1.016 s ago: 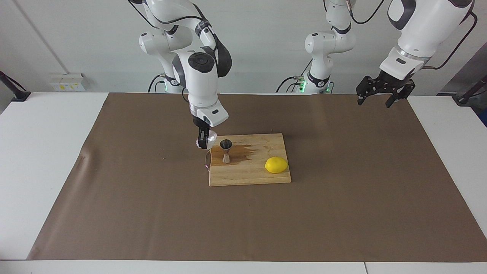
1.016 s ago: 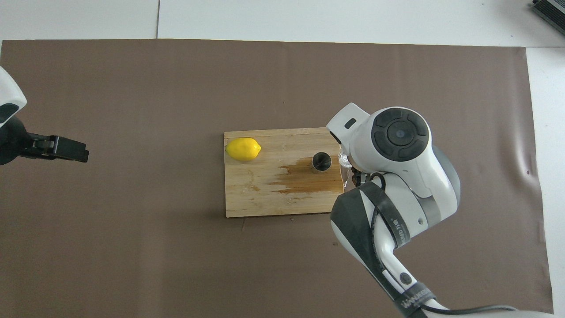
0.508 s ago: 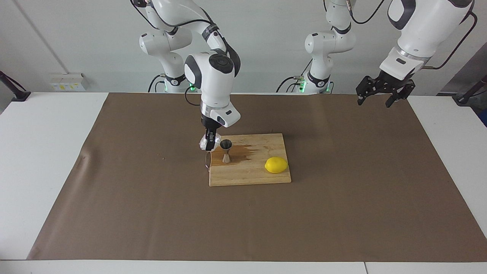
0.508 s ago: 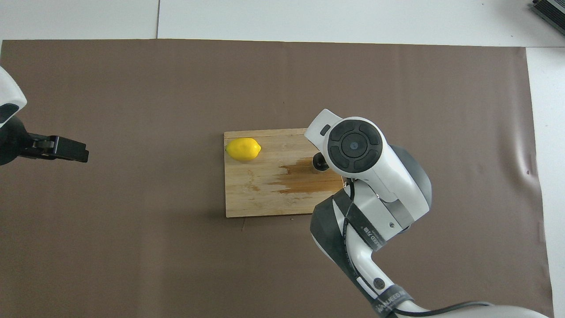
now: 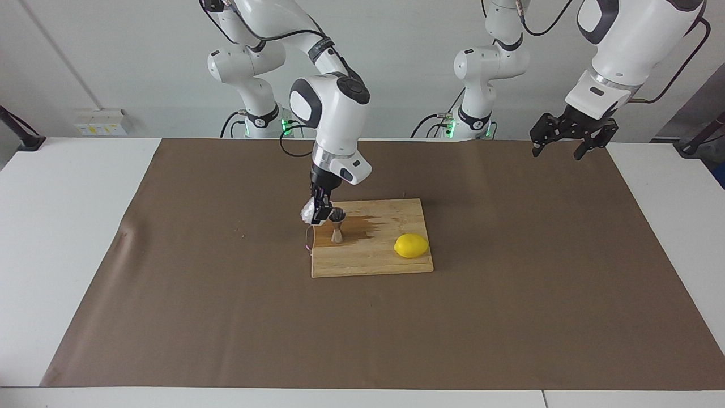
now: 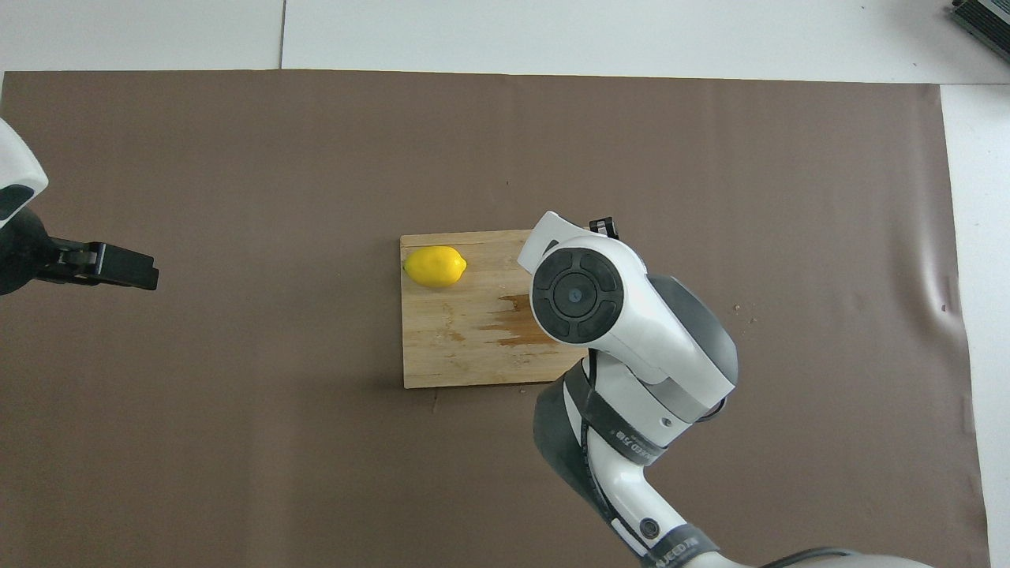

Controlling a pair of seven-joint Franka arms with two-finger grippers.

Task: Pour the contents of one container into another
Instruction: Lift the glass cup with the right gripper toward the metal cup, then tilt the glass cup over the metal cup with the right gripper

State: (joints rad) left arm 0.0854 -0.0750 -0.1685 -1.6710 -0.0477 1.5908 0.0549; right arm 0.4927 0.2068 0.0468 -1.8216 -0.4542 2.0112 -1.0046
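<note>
The steel jigger (image 5: 337, 228) stands upright on the wooden cutting board (image 5: 385, 263), at the board's end toward the right arm. My right gripper (image 5: 320, 215) is shut on the small clear glass cup (image 5: 307, 213) and holds it tilted just beside the jigger's rim, above the board's edge. In the overhead view the right arm's wrist covers both the cup and the jigger. My left gripper (image 5: 558, 152) hangs open and empty in the air over the left arm's end of the table, where it waits; it also shows as the left gripper (image 6: 126, 267) in the overhead view.
A yellow lemon (image 5: 411, 246) lies on the board toward the left arm's end, the same lemon (image 6: 434, 266) seen from overhead. A dark wet stain (image 6: 517, 325) spreads over the board (image 6: 442, 359) beside the jigger. A brown mat (image 5: 510, 317) covers the table.
The right arm has swung its wrist over toward the jigger, bringing the held cup up against the jigger's rim and tilting it more. The left arm has not moved.
</note>
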